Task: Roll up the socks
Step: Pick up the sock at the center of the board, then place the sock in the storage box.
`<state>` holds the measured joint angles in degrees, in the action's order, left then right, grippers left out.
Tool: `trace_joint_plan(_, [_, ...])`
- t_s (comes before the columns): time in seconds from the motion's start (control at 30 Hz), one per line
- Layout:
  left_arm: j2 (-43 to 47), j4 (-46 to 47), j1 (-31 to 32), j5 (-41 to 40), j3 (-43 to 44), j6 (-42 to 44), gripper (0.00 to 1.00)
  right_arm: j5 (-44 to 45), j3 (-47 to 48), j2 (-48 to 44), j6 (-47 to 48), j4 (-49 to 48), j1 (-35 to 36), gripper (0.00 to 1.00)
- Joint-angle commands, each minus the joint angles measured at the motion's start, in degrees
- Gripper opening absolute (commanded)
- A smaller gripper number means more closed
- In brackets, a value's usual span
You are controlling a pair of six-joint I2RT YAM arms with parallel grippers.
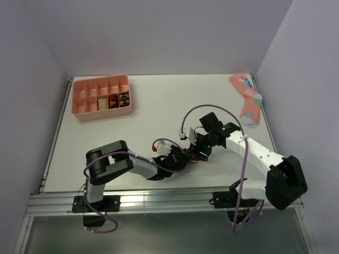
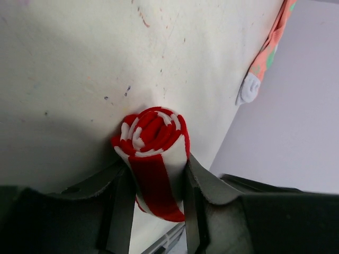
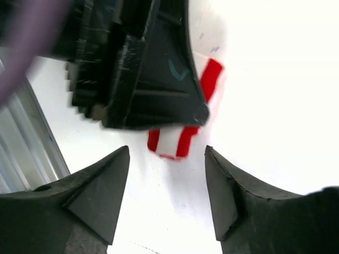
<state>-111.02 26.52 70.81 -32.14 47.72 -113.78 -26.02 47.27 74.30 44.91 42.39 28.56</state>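
Observation:
A red-and-white striped sock (image 2: pixel 153 132) is wound into a tight roll, its spiral end facing the left wrist view. My left gripper (image 2: pixel 156 168) is shut on this roll, one finger pressing each side, just above the white table. In the right wrist view my right gripper (image 3: pixel 167 153) stands open, nothing between its fingers. A striped end of the roll (image 3: pixel 177 142) pokes out just beyond its tips, under the black body of the left gripper (image 3: pixel 137 69). From the top camera the two grippers meet near the table's front middle, left gripper (image 1: pixel 185 157) beside right gripper (image 1: pixel 200 151).
A pink sock with teal and grey pattern (image 1: pixel 246 100) lies at the far right corner, also in the left wrist view (image 2: pixel 270 47). A pink divided tray (image 1: pixel 79 108) stands at the back left. The table's metal front rail (image 1: pixel 159 200) runs close in front of the grippers.

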Motion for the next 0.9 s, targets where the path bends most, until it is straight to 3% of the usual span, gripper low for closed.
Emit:
trace_joint_plan(0.0, [4.8,-3.5,-1.6,0.4,-1.3,7.0,0.0,1.2,2.5,-4.8,-5.7,-1.6,0.4,0.67])
trace_joint_plan(0.3, [19.9,-7.3,-7.8,1.5,-6.3,20.2,0.0,8.3,6.6,-10.9,-10.8,-1.3,-3.1,0.7])
trace_joint_plan(0.43, [29.4,-20.1,-14.0,2.6,-0.3,33.1,0.0,10.9,10.0,-9.4,-10.9,-1.8,-5.6,0.7])
trace_joint_plan(0.53, [34.9,-36.0,-21.2,2.7,9.6,45.6,0.0,9.6,14.0,-6.2,-10.1,-1.0,-7.7,0.7])
trace_joint_plan(0.63, [37.0,-44.7,-32.3,11.4,18.7,59.1,0.0,8.1,19.5,-3.4,-10.1,2.0,-9.5,0.69])
trace_joint_plan(0.67, [36.1,-47.1,-38.5,16.8,23.5,61.5,0.0,8.0,21.8,-2.9,-10.4,3.1,-10.1,0.69])
trace_joint_plan(0.73, [34.0,-52.4,-45.2,24.8,28.0,68.8,0.0,7.1,23.6,-1.3,-10.2,4.4,-10.7,0.69])
trace_joint_plan(0.77, [31.3,-54.1,-51.7,27.5,32.5,71.1,0.0,6.9,25.0,-0.7,-10.0,5.3,-11.0,0.69])
trace_joint_plan(0.87, [25.0,-58.9,-59.8,31.6,41.4,78.4,0.0,7.1,25.7,1.0,-9.2,6.4,-12.1,0.68])
